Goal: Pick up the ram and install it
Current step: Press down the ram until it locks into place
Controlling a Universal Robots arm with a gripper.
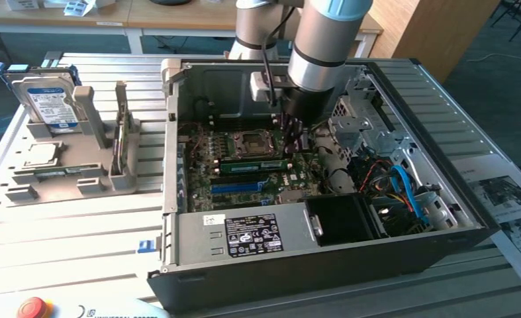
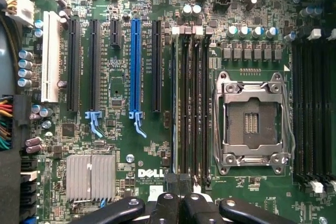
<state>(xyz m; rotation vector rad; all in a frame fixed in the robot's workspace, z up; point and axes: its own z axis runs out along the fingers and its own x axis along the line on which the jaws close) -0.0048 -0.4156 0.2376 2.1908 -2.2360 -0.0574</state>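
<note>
Beside the CPU socket (image 1: 247,142), on edge in one of the memory slots: the ram (image 1: 252,166), green, running along the socket's side. Appears already lowered into its slot, not lying loose and not lifted in the air. Just over one end of it, the gripper (image 2: 179,203), fingers (image 2: 167,206) pressed together, nothing visibly pinched between them; touching the stick's upper edge or only close above it, cannot tell. Judging from this: picking done, placing into the slot done or nearly done. Not yet sure: full seating and closed latches, too small to tell. Farther out, around the motherboard, the open computer case (image 1: 331,268); outside it, on the exterior view's left, a grey holder stand (image 1: 101,175) and a hard drive (image 1: 50,99), well apart from the work.
</note>
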